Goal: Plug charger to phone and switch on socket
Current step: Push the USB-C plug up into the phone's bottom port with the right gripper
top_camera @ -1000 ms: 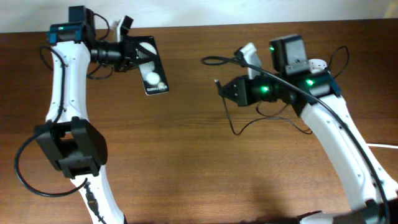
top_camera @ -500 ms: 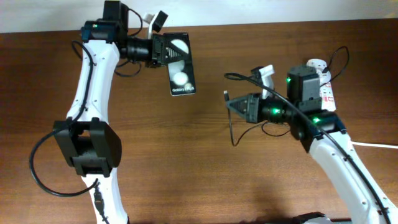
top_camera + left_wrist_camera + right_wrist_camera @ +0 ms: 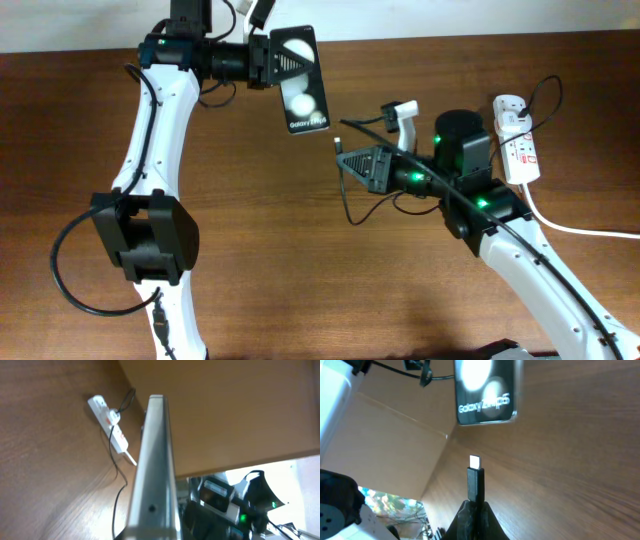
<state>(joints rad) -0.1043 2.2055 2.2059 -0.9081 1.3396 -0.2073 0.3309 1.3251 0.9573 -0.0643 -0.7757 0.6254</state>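
- Holding the small black glossy phone by its top end, the left gripper is clamped shut on it. The phone seems to be lifted off the brown wooden table, its lower edge turned to face the plug.
- The right gripper pinches the thin black charger cable just behind its tip. The tip is aimed at the phone's lower edge but not touching it.
- The white elongated power-strip socket lies far right, untouched; switching it on likely comes last.

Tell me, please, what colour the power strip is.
The power strip is white with red markings; overhead view shows it best.
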